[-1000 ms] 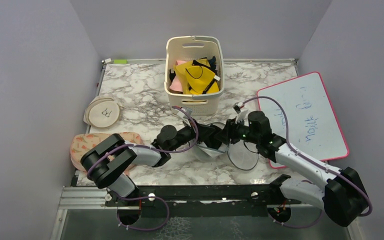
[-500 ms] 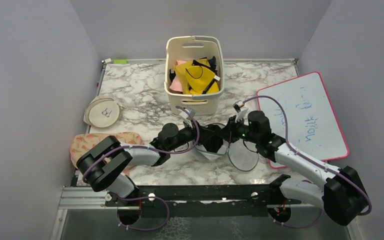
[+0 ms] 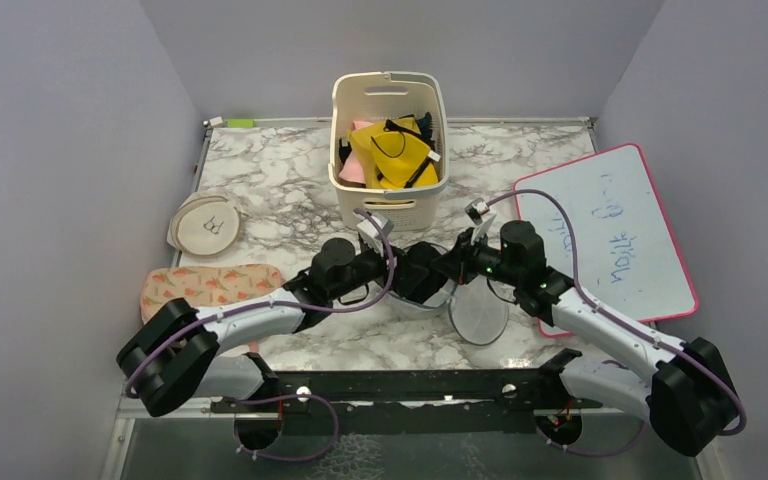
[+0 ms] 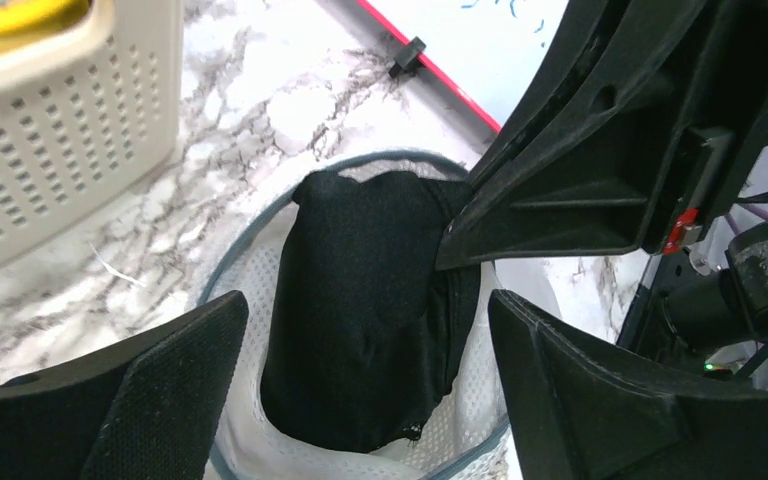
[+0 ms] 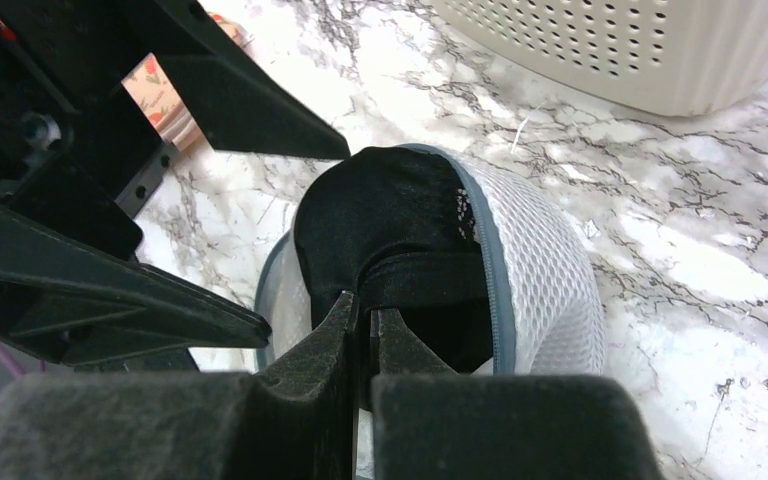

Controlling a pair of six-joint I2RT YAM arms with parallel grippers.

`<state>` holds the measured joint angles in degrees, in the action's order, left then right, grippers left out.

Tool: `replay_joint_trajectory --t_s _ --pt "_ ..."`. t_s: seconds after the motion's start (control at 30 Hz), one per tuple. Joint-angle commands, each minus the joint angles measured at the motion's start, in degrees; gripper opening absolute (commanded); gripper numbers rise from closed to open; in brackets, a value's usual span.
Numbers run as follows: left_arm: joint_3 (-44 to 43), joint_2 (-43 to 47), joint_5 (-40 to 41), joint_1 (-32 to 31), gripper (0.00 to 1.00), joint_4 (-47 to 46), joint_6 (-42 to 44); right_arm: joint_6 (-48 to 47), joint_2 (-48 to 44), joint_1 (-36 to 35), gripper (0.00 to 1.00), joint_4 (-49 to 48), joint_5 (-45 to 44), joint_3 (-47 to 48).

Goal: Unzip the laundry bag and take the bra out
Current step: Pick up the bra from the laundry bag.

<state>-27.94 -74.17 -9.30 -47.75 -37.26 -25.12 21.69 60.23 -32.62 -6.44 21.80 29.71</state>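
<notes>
The laundry bag [image 3: 422, 306] lies unzipped mid-table, its white mesh [image 5: 545, 270] and dark zip trim standing open, the round lid flap [image 3: 480, 318] folded out to the right. The black bra [image 4: 370, 310] sits inside, bulging above the rim. My right gripper [image 5: 370, 312] is shut on a black band of the bra [image 5: 380, 210] at the bag's mouth. From the left, my left gripper [image 4: 360, 390] hangs open over the bag, its fingers [image 4: 110, 400] wide on either side of the bra and not touching it. In the top view both grippers meet above the bag.
A cream slotted basket [image 3: 390, 190] with yellow and pink cloths stands just behind the bag. A pink-framed whiteboard [image 3: 610, 230] lies at the right. A beige round pouch [image 3: 205, 225] and a patterned pouch [image 3: 210, 290] lie at the left.
My left gripper has opened wide and its elbow has swung out to the left. My right gripper has closed on the bra's band at the bag's mouth.
</notes>
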Motion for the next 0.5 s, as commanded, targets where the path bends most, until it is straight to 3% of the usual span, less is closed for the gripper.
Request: replay_joint_trajectory --t_s 0.0,0.07,0.23,0.33,0.4,0.47 --pt "-3.72 4.97 1.6 -0.18 0.9 11.21 7.98 -2.08 -1.22 -0.18 0.01 -2.61 3.46 1.46" --pt "-6.1 5.3 0.3 -0.15 0.99 15.98 11.55 -2.89 -1.22 -0.23 0.01 -1.12 3.25 2.59" --pt "-12.29 5.45 -0.25 1.54 0.97 24.64 16.93 -4.74 -1.63 -0.17 0.01 0.58 4.04 3.75" --pt "-12.45 4.64 -12.22 5.05 0.89 21.29 17.17 -5.57 -2.16 -0.21 0.01 1.38 4.88 3.9" --pt "-12.88 2.92 -21.66 6.62 0.91 19.68 18.23 -5.66 -3.11 -0.25 0.01 1.37 5.38 3.61" --pt "-12.24 1.23 -24.87 7.4 0.93 16.63 17.19 -5.18 -4.02 -0.23 0.01 0.98 5.83 3.25"
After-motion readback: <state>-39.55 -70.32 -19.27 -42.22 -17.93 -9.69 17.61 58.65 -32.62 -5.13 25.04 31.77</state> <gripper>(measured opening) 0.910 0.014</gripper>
